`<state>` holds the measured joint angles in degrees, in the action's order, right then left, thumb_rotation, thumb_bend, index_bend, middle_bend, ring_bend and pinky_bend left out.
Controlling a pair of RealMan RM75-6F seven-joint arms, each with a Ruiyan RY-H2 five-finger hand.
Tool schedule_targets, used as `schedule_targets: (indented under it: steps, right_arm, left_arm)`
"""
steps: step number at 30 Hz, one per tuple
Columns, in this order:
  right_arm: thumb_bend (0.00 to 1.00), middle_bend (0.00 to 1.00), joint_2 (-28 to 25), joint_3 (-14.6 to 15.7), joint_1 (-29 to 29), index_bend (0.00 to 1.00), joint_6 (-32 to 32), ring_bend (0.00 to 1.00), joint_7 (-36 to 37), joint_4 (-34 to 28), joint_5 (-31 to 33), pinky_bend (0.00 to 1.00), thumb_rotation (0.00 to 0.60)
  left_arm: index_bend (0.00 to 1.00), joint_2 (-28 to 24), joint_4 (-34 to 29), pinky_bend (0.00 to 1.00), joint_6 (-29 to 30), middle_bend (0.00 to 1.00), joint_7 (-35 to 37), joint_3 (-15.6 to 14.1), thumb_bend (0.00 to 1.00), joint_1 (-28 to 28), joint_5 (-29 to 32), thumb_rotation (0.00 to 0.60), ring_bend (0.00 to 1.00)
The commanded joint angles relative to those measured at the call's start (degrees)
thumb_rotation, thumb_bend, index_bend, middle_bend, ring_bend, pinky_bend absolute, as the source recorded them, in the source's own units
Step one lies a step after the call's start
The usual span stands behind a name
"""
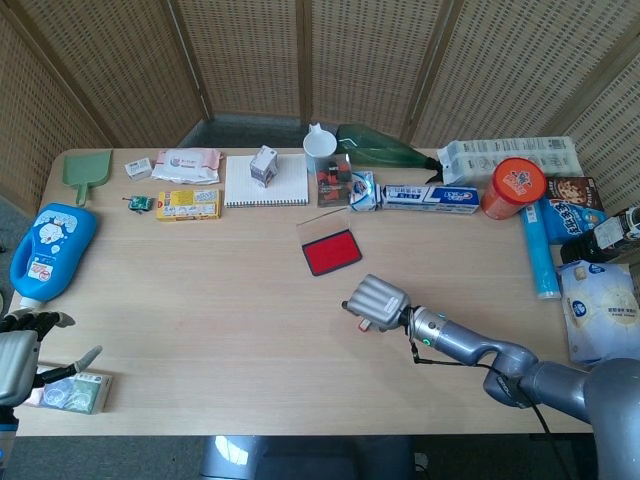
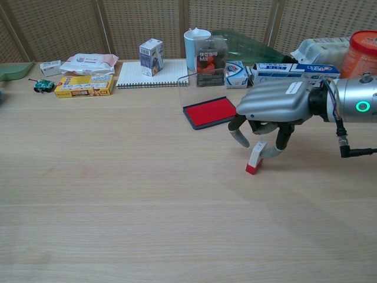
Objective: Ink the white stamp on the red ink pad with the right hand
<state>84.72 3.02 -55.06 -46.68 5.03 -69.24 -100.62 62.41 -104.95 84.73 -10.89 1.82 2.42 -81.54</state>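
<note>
The white stamp (image 2: 255, 157) with a red base leans tilted on the table, its red end down. My right hand (image 2: 273, 101) hovers just over it, fingers curled down on both sides. The thumb (image 2: 272, 151) touches the stamp's right side, and one fingertip stays a little apart on its left. In the head view my right hand (image 1: 375, 299) covers the stamp. The red ink pad (image 2: 210, 112) lies open just behind and left of the hand, also seen as the ink pad (image 1: 331, 251) mid-table. My left hand (image 1: 16, 362) is held over the table's near left corner, fingers apart.
A clear lid (image 2: 187, 88) stands behind the pad. Along the far edge are a notebook (image 1: 266, 183), a white cup (image 1: 320, 143), boxes, a toothpaste carton (image 1: 430, 197) and an orange tub (image 1: 512, 187). A blue bottle (image 1: 48, 248) lies left, and a packet (image 1: 72, 392) sits beside my left hand.
</note>
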Motion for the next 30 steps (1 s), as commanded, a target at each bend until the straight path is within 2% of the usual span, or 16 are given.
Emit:
schedule_targets:
  steps: [1,19,30]
  right_arm:
    - [0.29,1.00,0.2,0.1,0.0,0.53,0.1,1.00,-0.2,0.2,0.3,1.00,0.600]
    - [0.39,1.00,0.4,0.5,-0.2,0.54,0.8,1.00,-1.0,-0.3,2.4,1.00,0.600]
    - [0.42,1.00,0.4,0.2,-0.2,0.63,1.7,1.00,-0.1,-1.1,4.3,1.00,0.600]
  left_arm:
    - [0.37,0.0,0.1,0.18,0.0,0.40,0.1,0.0,0.12,0.0,0.0,0.189,0.31]
    - [0.37,-0.1,0.6,0.18,0.4,0.40,0.8,-0.3,0.12,-0.2,-0.4,0.188,0.31]
    - [0.37,0.1,0.8,0.18,0.3,0.40,0.9,-0.2,0.12,-0.1,-0.3,0.191,0.31]
